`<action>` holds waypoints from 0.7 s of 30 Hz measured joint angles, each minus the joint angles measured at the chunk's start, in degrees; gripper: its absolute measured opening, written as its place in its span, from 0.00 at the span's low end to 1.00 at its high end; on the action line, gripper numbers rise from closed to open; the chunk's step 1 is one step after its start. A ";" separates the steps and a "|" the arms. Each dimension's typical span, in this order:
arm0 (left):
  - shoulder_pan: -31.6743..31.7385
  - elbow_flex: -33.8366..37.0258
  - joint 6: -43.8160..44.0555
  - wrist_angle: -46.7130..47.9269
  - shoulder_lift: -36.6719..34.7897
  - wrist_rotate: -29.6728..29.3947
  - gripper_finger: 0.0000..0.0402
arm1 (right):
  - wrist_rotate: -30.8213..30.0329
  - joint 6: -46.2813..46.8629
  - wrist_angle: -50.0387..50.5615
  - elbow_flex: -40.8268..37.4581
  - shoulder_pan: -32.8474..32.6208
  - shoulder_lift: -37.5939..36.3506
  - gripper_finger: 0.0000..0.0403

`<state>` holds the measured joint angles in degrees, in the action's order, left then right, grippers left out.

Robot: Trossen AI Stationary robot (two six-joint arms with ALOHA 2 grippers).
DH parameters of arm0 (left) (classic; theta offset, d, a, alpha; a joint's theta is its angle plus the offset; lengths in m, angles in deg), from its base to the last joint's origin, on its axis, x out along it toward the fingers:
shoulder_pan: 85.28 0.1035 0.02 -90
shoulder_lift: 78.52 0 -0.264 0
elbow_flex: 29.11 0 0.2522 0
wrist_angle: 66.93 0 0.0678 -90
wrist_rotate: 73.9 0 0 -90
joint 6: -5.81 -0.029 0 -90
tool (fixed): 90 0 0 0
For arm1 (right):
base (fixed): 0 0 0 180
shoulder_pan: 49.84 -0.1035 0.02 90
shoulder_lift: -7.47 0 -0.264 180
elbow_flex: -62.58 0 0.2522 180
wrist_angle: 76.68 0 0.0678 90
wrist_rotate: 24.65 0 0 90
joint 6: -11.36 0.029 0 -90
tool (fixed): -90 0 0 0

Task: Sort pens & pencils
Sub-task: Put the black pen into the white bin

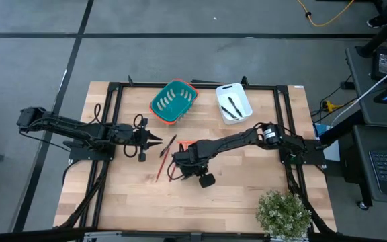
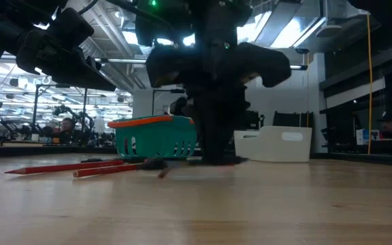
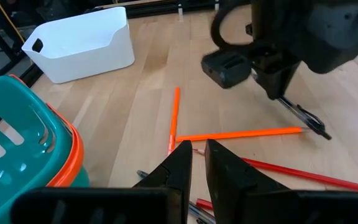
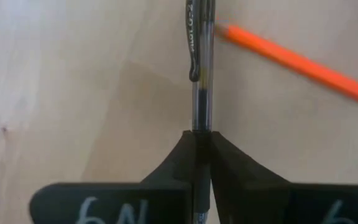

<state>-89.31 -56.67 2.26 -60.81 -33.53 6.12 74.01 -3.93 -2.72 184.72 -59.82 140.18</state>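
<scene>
Right wrist view gives the only readable marks: pale handwritten characters on the two finger pads, "6N" or close to it on one and a partial figure on the other, plus printed lettering on the pen's (image 4: 201, 74) clip, too small to read. The right gripper (image 4: 202, 146) is clamped on that clear-barrelled black pen, with an orange pencil (image 4: 300, 62) lying slantwise just beside the pen's clip end.

High view places this near the middle of the table (image 1: 247, 202): the right gripper (image 1: 182, 159) is down among the loose pencils (image 1: 161, 161), while the left gripper (image 1: 154, 140) hangs near them toward the left edge. A teal basket (image 1: 173, 101) with an orange rim and a white bin (image 1: 234, 102) sit along the far edge; dark pens (image 1: 231, 107) lie in the bin, something the low view cannot show.

Left wrist view shows the left gripper's (image 3: 196, 155) fingers nearly closed on nothing, above crossed orange and red pencils. A potted plant (image 1: 284, 212) stands by the near right corner.
</scene>
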 joint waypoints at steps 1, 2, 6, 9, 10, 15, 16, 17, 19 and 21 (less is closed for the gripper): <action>0.00 0.00 0.00 0.00 -0.02 0.00 0.10 | -0.35 0.06 0.42 0.11 0.02 -0.05 0.07; -0.02 0.00 -0.02 0.02 -0.02 0.00 0.10 | -0.51 0.14 0.64 0.11 0.03 -0.03 0.07; -0.01 0.02 -0.04 0.17 -0.01 0.00 0.10 | -0.90 0.33 0.55 0.20 0.01 -0.03 0.07; -0.02 0.02 -0.04 0.55 -0.02 0.00 0.10 | -1.72 1.29 0.75 0.22 -0.02 -0.03 0.07; 0.00 0.02 -0.04 0.78 -0.02 0.00 0.10 | -1.78 1.57 0.90 0.22 0.00 -0.05 0.07; -0.02 0.03 -0.08 0.94 -0.02 0.00 0.10 | -3.71 3.20 1.94 0.31 0.00 -0.51 0.06; -0.01 0.04 -0.10 0.93 -0.02 0.00 0.10 | -3.79 3.42 2.18 0.31 0.00 -0.94 0.06; 0.00 0.03 -0.12 0.93 -0.02 0.00 0.10 | -3.86 3.65 2.16 0.34 0.00 -1.42 0.06; -0.01 0.04 -0.15 0.92 -0.01 0.00 0.10 | -4.46 3.89 2.22 0.38 -0.03 -2.40 0.06; 0.00 0.04 -0.15 0.94 -0.02 0.00 0.10 | -5.29 4.64 2.54 0.39 -0.09 -3.40 0.06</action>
<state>-89.31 -56.63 2.11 -59.86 -33.55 6.12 68.72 0.71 -0.18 185.12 -59.91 136.79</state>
